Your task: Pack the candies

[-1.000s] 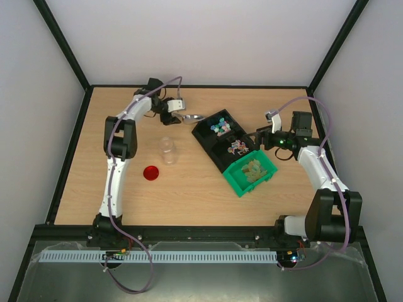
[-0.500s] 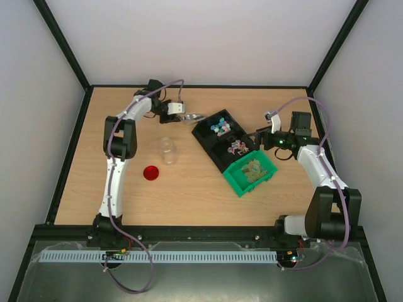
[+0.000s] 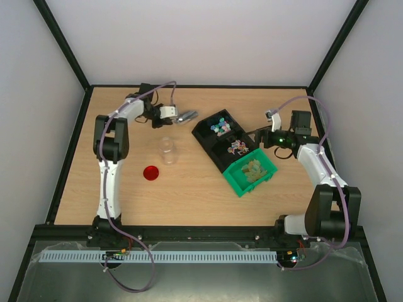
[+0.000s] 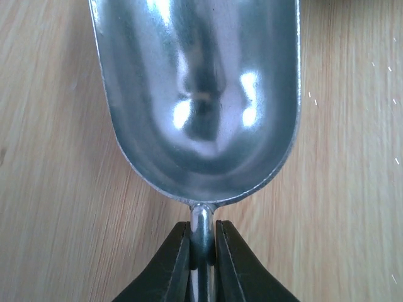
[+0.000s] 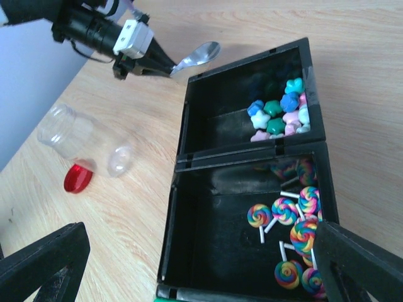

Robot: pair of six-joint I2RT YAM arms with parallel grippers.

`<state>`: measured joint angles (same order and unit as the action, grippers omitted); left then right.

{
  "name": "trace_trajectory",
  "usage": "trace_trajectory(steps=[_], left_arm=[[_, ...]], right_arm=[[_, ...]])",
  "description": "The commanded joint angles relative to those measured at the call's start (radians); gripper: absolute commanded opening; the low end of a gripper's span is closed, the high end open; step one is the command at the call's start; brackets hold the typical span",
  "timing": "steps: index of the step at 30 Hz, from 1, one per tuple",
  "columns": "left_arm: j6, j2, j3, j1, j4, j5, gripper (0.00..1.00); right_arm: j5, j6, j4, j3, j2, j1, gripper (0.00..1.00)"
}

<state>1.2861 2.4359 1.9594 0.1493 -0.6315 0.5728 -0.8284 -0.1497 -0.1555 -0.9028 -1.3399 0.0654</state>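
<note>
At the far left of the table, the left gripper (image 4: 203, 255) pinches the thin handle of the silver scoop (image 4: 196, 100) just behind its bowl. The bowl is empty, and whether it touches the wood cannot be told. The right gripper (image 5: 200, 251) hovers spread wide, holding nothing, over the black two-compartment bin (image 5: 182, 157).

The candies all lie in their containers. Pastel star sweets (image 5: 277, 113) are in the far compartment and swirl lollipops (image 5: 293, 220) in the near one. Pale greenish pieces (image 3: 254, 168) are in the green bin (image 3: 242, 182), which touches the black one. The clear jar (image 3: 167, 151) stands open well left of the bins, and its red lid (image 3: 150, 172) lies just beside it. The jar looks empty.

The step in hand appears to be securing the scoop, so packing proper is not yet begun. Next, the left arm likely needs to lift the scoop, carry it right to the black bin, and dip the bowl under the star sweets, keeping it level.
</note>
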Motion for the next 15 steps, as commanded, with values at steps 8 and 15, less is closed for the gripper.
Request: trace_trajectory(steps=[8,15], left_arm=[[-0.16,-0.402,-0.16,-0.009,0.102,-0.145,0.02],[-0.181,-0.687,-0.347,0.138,0.118,-0.292,0.02]], right_arm=[[0.088,0.244,-0.102,-0.321,-0.104,0.005,0.99],[0.01,0.418,-0.103,-0.396,-0.085,-0.01,0.89]])
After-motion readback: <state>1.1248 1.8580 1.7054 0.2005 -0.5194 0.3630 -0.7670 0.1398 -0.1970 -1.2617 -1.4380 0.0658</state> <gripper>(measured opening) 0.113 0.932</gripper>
